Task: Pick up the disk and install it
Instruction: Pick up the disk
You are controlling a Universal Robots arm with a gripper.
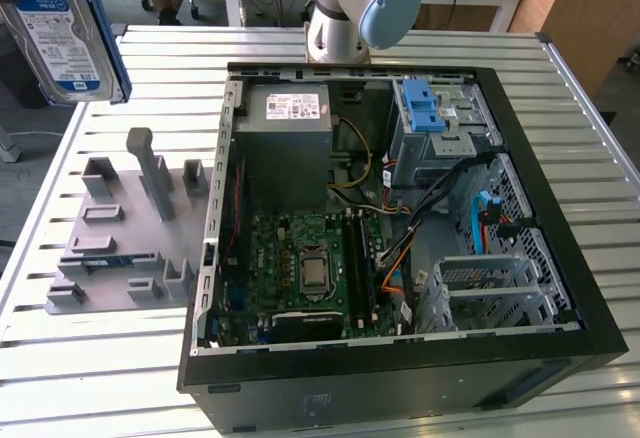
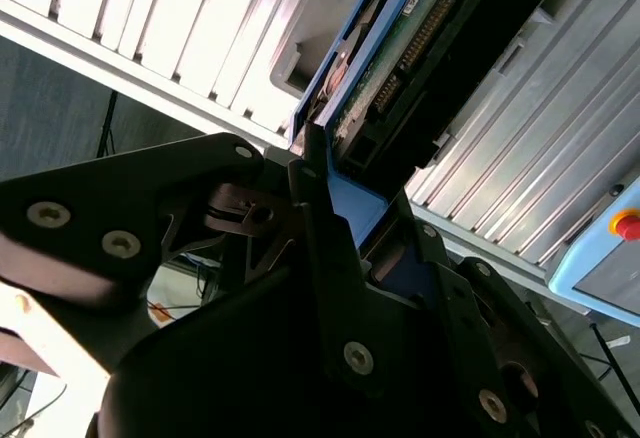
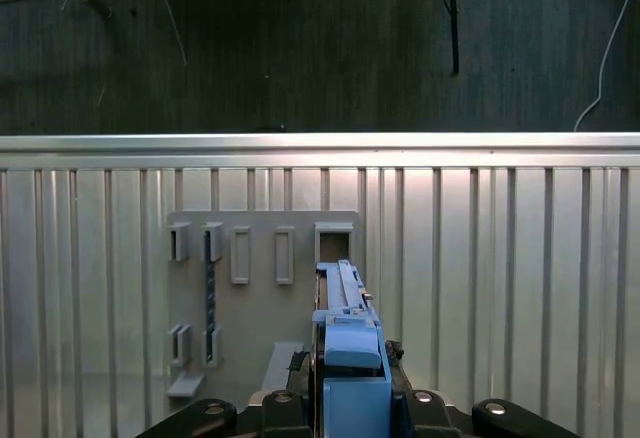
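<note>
**While Gripped, Disk Hangs Well Clear of Open Case**

As the gripper point(image 3: 350, 386) clamps its fingers point(image 2: 325, 248) on the blue bracket, the disk point(image 1: 58, 33) sits in the top corner at the exterior view's left, label toward the camera, tilted, and well apart from the case point(image 1: 400, 383); in the first wrist view the disk shows edge-on between the fingers, with the grey rack point(image 3: 260, 298) and the slatted table point(image 3: 500, 278) behind it; in the second wrist view its green circuit side and connector pins face the lens, the bracket's blue edge pinched in the black jaws. On the table the case lies open, just beside the rack on the exterior view's right; inside it the power supply point(image 1: 285, 153) stands near the cage point(image 1: 440, 128) with its blue handle, the board point(image 1: 300, 268) nearer the camera; the arm point(image 1: 345, 13) rises beyond the case's far wall.
</note>
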